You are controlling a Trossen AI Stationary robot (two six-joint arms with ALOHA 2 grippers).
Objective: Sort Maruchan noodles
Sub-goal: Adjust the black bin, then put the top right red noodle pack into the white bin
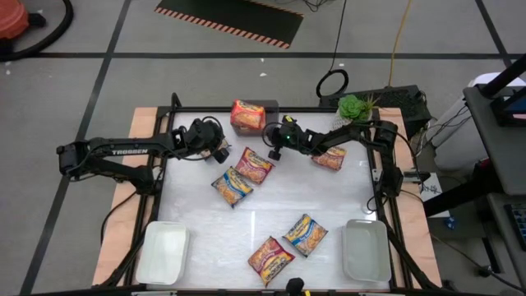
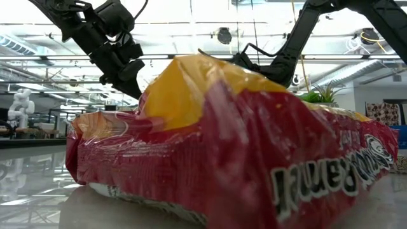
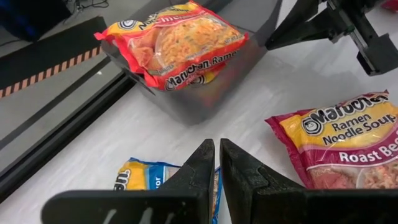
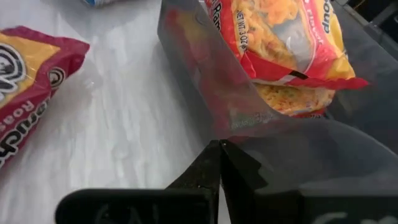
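The left gripper (image 3: 217,163) hung over the far-middle of the table (image 1: 329,205), its fingers pressed together on nothing, just above a blue-and-yellow packet (image 3: 142,176). Beside it lay the maroon roast-beef packet (image 3: 345,140), flat on the white surface. Ahead stood the grey bin (image 3: 205,81), at the table's far edge, with an orange packet (image 3: 177,40) piled in it on top of another. The right gripper (image 4: 219,163) was close against that bin's near wall from the other side, fingers narrowed to a slit and empty. Behind the right arm another orange packet (image 1: 329,157) rested on the table. Nearer the front, a blue-and-yellow packet (image 1: 306,234) and a maroon one (image 1: 270,257) lay side by side between the two white trays (image 1: 163,252).
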